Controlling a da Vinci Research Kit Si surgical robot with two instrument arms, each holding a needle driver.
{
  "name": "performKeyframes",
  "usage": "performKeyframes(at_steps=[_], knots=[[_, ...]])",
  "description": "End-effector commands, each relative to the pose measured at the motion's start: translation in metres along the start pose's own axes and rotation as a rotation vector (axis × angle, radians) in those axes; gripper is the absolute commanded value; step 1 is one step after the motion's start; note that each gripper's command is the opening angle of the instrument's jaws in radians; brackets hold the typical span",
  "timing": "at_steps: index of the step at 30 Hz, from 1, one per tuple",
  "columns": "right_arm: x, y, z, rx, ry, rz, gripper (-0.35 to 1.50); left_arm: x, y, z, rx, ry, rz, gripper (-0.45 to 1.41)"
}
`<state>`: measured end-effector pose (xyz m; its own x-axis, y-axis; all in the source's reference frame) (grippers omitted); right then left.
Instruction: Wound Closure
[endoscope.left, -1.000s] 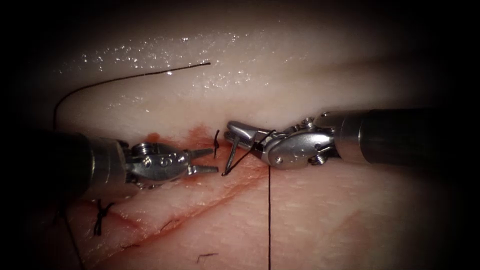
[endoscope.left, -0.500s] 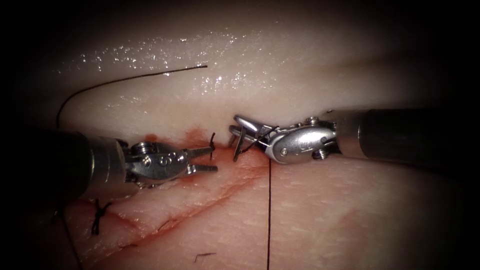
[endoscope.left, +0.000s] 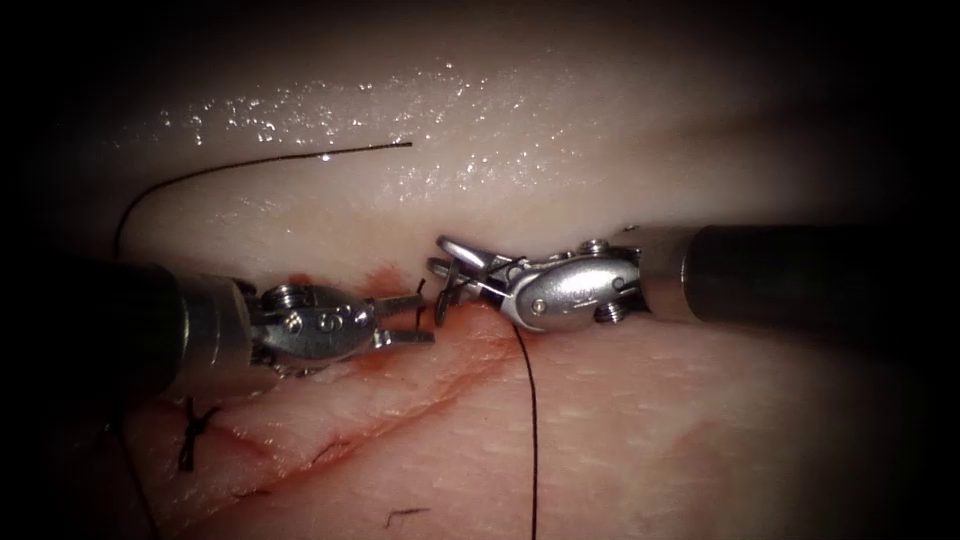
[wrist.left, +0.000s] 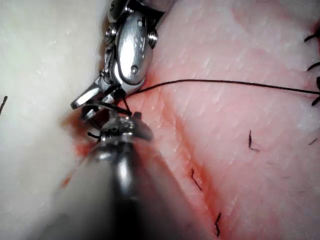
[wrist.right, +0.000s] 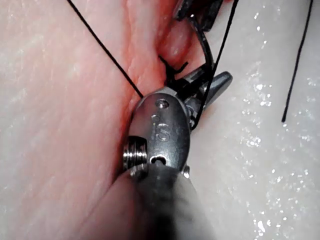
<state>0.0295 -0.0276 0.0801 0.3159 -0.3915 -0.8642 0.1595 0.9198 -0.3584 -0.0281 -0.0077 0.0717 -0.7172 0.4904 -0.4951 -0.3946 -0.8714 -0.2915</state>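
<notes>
Here the needle (endoscope.left: 447, 297) stands almost upright at the cut (endoscope.left: 400, 415), thread end hanging free above the tissue (endoscope.left: 640, 420); the right gripper (endoscope.left: 455, 262) clamps its upper curve, while the left gripper (endoscope.left: 425, 318), spread and empty, waits just left.

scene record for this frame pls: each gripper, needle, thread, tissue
left gripper: open, holds nothing, left of the needle
right gripper: shut on needle, gripped away from the thread end
needle: hangs down from the right gripper, thread end over the cut
thread: runs from the right gripper toward the near edge
tissue: cut running diagonally, red fluid near both grippers
earlier stitch: knotted on the cut, far left
</notes>
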Motion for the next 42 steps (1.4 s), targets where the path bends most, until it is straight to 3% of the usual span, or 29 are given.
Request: performKeyframes(at_steps=[1, 11, 17, 26, 35, 42], knots=[[0.0005, -0.0001, 0.0010, 0.001, 0.003, -0.007, -0.35, 0.0001, 0.0001, 0.0007, -0.002, 0.002, 0.001, 0.30], [0.0014, -0.0010, -0.0006, 0.015, -0.011, -0.039, -0.35, -0.0003, -0.0005, 0.0005, 0.003, -0.002, -0.003, 0.32], [0.0015, 0.0007, -0.0041, -0.048, -0.056, -0.037, -0.35, -0.0005, -0.0005, 0.0003, 0.004, -0.006, -0.005, 0.32], [0.0022, 0.0015, -0.0082, -0.055, -0.085, -0.033, -0.35, -0.0013, -0.0005, -0.0005, -0.011, -0.039, 0.006, 0.34], [0.0024, 0.0016, -0.0059, -0.069, -0.093, -0.031, -0.35, -0.0017, -0.0002, -0.0012, -0.023, -0.068, 0.006, 0.34], [0.0031, 0.0039, -0.0043, -0.072, -0.089, -0.042, -0.35, -0.0013, 0.0000, -0.0019, -0.032, -0.069, 0.007, 0.30]])
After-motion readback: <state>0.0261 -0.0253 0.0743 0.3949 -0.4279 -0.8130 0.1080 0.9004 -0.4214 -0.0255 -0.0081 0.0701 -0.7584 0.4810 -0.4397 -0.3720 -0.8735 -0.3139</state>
